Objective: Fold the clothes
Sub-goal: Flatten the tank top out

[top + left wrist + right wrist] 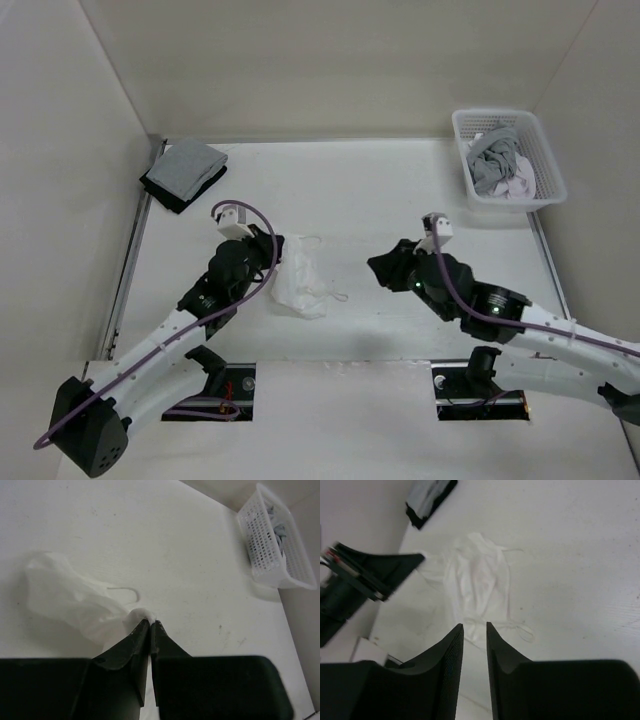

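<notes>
At the centre of the top view, just left of the midline, the clothes (300,277) are seen as a single crumpled white garment on the table (400,190). Its long axis runs from the upper to the lower part of the frame, and a thin strap trails toward the lower right. The left gripper (150,622) is set at the garment's left edge; in the left wrist view its fingers are pressed together on a small pinch of the white cloth. The right gripper (474,625) is kept apart from the garment, to its right in the top view; a narrow gap is shown between its fingers and nothing is held, the cloth lying ahead of the tips. The left arm is thus the nearer, and the coming move is judged to turn on the right fingers being brought leftward to the free edge. One white garment, two grippers, one white basket (500,203) of other clothing at the upper right and one folded grey-and-black pile (185,172) at the upper left are counted.
</notes>
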`<state>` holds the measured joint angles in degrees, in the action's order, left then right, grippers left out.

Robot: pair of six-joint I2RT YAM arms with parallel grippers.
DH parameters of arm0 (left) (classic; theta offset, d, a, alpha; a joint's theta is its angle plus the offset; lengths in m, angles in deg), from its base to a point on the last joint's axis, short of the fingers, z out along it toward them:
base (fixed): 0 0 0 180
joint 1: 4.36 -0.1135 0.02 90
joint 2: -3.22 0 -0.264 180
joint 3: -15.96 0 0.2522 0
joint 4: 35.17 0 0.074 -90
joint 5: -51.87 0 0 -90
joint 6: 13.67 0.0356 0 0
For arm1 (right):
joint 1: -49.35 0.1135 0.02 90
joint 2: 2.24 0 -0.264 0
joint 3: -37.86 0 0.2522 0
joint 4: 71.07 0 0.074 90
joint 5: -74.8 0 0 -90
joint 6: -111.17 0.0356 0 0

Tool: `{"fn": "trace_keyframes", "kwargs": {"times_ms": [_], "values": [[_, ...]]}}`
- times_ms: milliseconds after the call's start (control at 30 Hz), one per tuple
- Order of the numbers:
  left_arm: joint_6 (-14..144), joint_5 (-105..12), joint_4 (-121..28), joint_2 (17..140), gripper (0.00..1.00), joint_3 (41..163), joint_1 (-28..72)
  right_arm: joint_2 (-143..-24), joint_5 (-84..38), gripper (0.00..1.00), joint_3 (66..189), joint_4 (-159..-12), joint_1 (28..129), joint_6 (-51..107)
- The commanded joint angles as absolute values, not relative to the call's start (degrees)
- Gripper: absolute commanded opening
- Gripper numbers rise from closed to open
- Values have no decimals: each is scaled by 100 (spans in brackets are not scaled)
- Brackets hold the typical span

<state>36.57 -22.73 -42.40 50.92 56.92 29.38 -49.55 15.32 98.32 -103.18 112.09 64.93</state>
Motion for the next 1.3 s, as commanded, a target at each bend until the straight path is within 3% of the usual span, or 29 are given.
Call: {"fn": "trace_keyframes", "kwargs": {"times_ms": [0,100,267,467,633,700,767,800,867,1133,1267], "values": [[3529,-2310,-4638,5138,4,5741,2838,-5856,802,40,9154,-10314,11250,6510],[3450,-2319,-4568,5173,4,5636,2768,-6629,336,57,8793,-9234,11188,6546],[3450,-2371,-4497,5261,4,5583,2671,-7675,18,59,8765,-8010,10776,6564],[3450,-2468,-4427,5252,5,5451,2557,-8774,-104,61,9046,-7850,10512,6687],[3450,-2591,-4295,5278,5,5372,2451,-9373,-298,53,9213,-7552,10406,6731],[3441,-2618,-4278,5296,5,5372,2416,-9601,-526,42,9327,-7385,10371,6713],[3441,-2653,-4278,5305,5,5372,2364,-9707,-623,22,9407,-7270,10353,6678],[3441,-2679,-4278,5288,5,5372,2346,-9664,-554,10,9416,-7279,10353,6669],[3441,-2740,-4313,5191,5,5372,2276,-9306,-168,3,9320,-7322,10336,6626],[3301,-2907,-4488,4647,5,5556,2074,-5923,1458,2,9932,-9447,10739,5704],[3081,-3074,-4620,4234,5,5661,1801,-5104,1828,2,10846,-10239,10845,5168]]}}
